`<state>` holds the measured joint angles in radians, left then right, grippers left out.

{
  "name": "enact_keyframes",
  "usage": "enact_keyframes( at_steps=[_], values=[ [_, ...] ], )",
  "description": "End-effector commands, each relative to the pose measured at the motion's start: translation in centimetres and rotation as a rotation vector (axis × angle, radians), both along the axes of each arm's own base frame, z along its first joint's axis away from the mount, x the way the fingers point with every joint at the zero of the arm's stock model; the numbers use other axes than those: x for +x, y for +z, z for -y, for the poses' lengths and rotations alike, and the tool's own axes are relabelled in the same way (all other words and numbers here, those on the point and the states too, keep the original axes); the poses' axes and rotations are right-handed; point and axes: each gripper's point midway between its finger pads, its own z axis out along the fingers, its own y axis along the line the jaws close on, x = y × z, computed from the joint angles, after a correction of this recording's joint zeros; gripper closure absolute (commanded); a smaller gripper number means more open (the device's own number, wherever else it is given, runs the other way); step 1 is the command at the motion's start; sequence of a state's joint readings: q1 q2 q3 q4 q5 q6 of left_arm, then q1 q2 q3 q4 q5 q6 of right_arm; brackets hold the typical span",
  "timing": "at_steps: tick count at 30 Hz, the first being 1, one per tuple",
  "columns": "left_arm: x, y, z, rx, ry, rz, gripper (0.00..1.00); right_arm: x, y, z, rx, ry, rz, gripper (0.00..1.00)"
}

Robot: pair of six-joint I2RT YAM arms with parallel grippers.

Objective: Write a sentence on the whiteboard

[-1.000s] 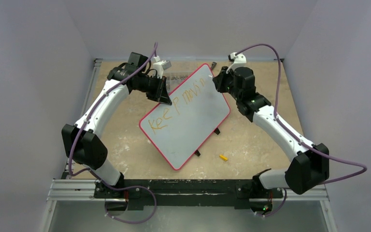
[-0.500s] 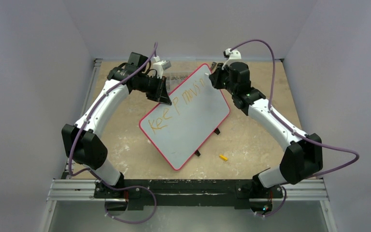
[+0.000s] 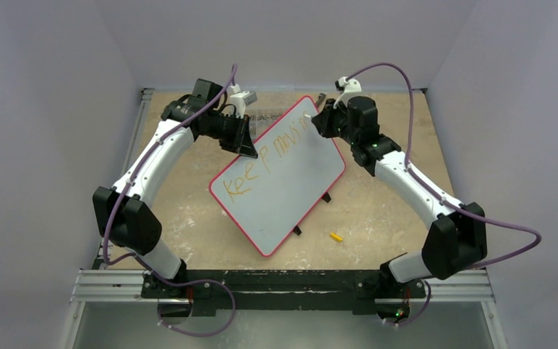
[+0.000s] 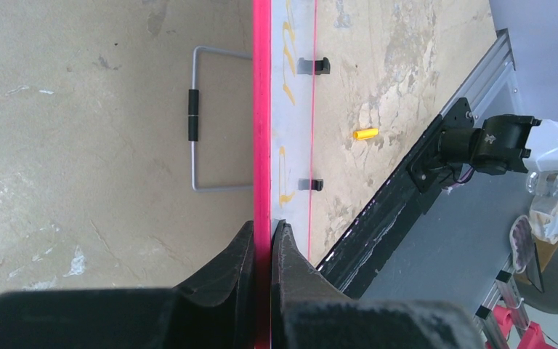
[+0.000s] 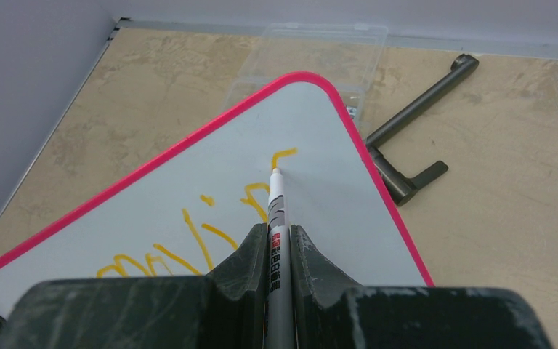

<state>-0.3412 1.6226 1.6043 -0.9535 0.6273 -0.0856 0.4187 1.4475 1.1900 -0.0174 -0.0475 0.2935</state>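
Two wrist views fill in what the overhead cannot. From above, the whiteboard (image 3: 290, 182) sits mid-table, its long axis running diagonally from near-left to far-right, with the small black feet (image 3: 325, 197) on its near-right long edge. The left gripper (image 3: 249, 149) is at the opposite long edge and the right gripper (image 3: 316, 120) is over the far corner, but I cannot read either grip from up there.

Left wrist view: the board shows almost edge-on. Both fingers are pinched tight on the red frame, one on each side. A bent wire stand (image 4: 193, 120) shows behind the board, hidden from above. A small yellow cap (image 4: 365, 134) lies on the table (image 4: 80, 145) beyond the feet, apart from the board.

Right wrist view: the jaws are clamped on a slim white marker pen (image 5: 277, 218), which points away from the camera toward the rounded far corner. Its tip touches the board at the foot of a fresh orange stroke. Past that corner are a clear plastic box (image 5: 312, 43) and a dark L-shaped bar (image 5: 414, 116), neither plain from above.

The sentence (image 3: 261, 163) is shaky orange hand lettering on a pale grey-white surface. It follows the long axis and reads roughly "Keep movin" plus one unfinished stroke. I see one line only, along the far-left edge.
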Motion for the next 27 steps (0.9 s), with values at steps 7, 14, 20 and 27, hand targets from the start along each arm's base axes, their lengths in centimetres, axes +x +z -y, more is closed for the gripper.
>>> enact_keyframes(
  at_steps=[7, 14, 20, 27],
  values=[
    [0.7, -0.2, -1.2, 0.092, -0.020, 0.113, 1.00, -1.1, -1.4, 0.8, -0.025, -0.020, -0.008, 1.00],
    [0.6, -0.3, -1.1, 0.092, -0.023, 0.111, 1.00, 0.4, 0.0, 1.2, -0.048, -0.067, 0.013, 1.00],
    [0.6, -0.3, -1.1, 0.092, -0.024, 0.111, 1.00, 1.4, 1.1, 0.7, -0.049, -0.058, 0.027, 1.00],
    [0.6, -0.3, -1.1, 0.092, -0.025, 0.111, 1.00, 1.5, 1.4, 0.1, -0.034, -0.033, 0.028, 1.00]
  ],
)
